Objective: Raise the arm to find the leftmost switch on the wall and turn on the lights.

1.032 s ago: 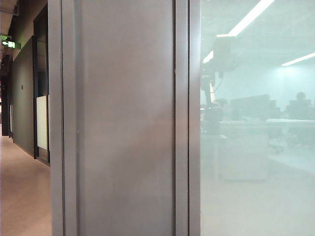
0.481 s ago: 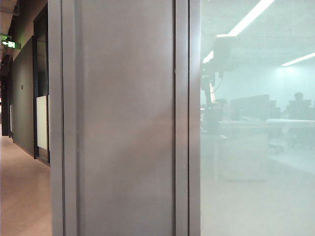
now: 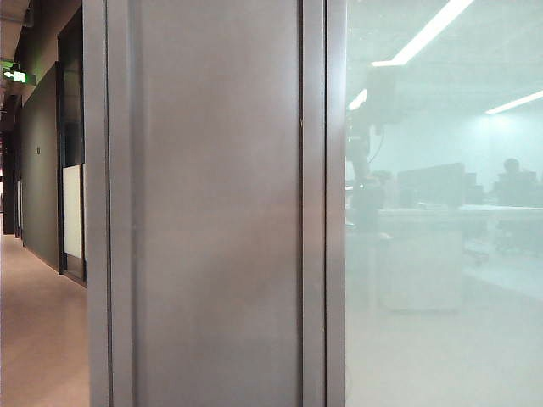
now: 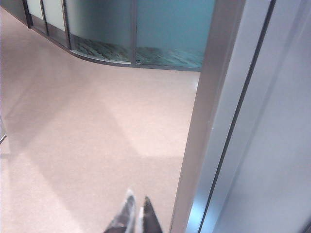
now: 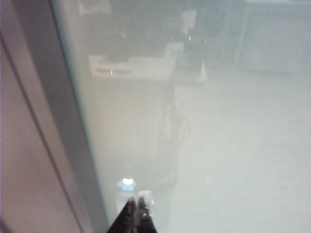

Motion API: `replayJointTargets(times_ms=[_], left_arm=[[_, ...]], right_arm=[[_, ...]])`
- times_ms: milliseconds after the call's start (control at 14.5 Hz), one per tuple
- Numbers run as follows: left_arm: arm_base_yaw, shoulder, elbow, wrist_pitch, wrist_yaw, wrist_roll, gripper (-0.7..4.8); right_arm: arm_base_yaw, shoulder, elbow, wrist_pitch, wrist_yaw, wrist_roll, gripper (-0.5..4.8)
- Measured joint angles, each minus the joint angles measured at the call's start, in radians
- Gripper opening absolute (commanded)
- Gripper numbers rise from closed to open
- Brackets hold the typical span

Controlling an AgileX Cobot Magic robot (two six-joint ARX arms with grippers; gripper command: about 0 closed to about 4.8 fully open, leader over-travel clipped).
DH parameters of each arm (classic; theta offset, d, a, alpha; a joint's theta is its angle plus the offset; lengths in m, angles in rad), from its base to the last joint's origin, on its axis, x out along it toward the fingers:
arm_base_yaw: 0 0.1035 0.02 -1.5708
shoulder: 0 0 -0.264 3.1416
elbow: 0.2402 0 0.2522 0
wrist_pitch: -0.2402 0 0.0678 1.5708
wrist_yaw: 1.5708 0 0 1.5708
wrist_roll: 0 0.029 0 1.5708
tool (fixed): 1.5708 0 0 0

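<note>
The arm (image 3: 382,95) shows only as a hazy dark upright silhouette with a boxy head and a thin dangling cable in the frosted glass (image 3: 441,322), right of the grey metal pillar (image 3: 216,212). No switch is in view on any surface. In the left wrist view my left gripper (image 4: 137,205) is shut and empty, over pale floor (image 4: 87,126) beside the pillar's edge (image 4: 209,121). My right gripper (image 5: 135,202) is also shut and empty, and it points at the frosted pane (image 5: 233,145) next to its frame (image 5: 53,121).
A corridor (image 3: 38,331) runs back on the left, past dark doors, under a green exit sign (image 3: 17,75). In the glass I see bright ceiling strips (image 3: 433,30), desks with monitors (image 3: 433,185) and a seated person's silhouette (image 3: 513,182). A curved glass partition (image 4: 112,29) edges the floor.
The arm's hazy silhouette in the glass has shifted very slightly. Pillar, corridor and glass look the same.
</note>
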Motion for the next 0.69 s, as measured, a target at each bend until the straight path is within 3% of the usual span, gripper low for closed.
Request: replayJointTargets(times_ms=[275,688], left_arm=[[0.000,0.000,0.000,0.000,0.000,0.000,0.22],[0.000,0.000,0.000,0.000,0.000,0.000,0.22]], right_arm=[[-0.023,-0.197,-0.161,-0.031,0.096,-0.006,0.00],[-0.180,-0.471,-0.451,0.090,0.105,0.031,0.00]])
